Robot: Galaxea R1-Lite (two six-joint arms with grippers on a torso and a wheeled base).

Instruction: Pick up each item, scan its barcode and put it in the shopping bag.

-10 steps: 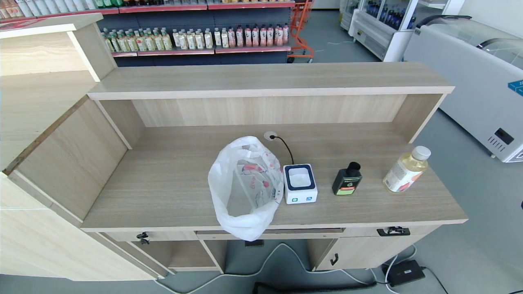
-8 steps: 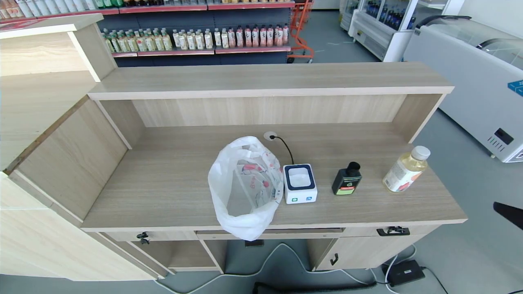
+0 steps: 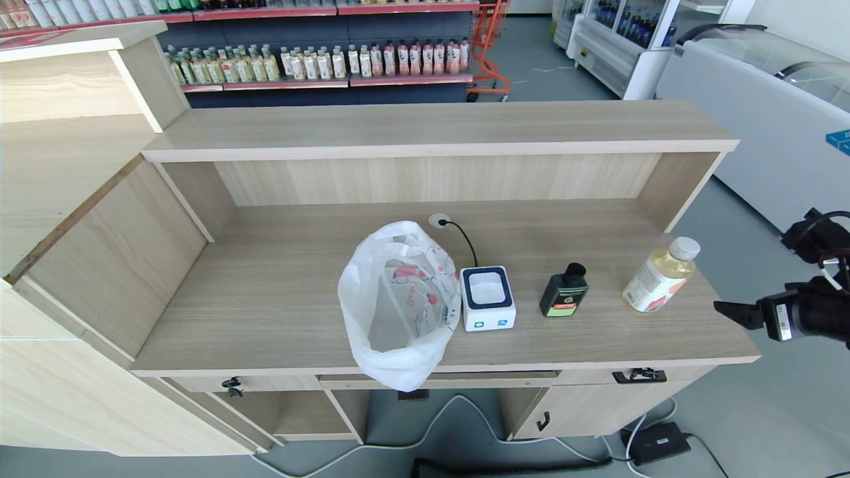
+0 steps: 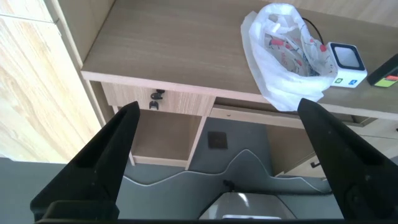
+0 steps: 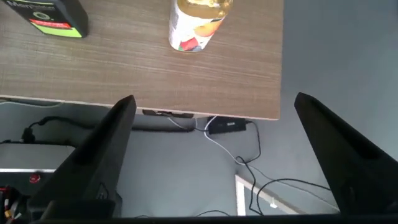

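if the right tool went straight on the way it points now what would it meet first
Probably the yellow bottle, standing almost centred ahead of the open right tool. Depth is unclear, so it might catch the counter edge first.

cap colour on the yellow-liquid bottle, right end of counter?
White screw cap on the clear plastic bottle; clearest in the head view.

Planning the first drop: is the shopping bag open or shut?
Open: the shopping bag gapes upward, its inside showing.
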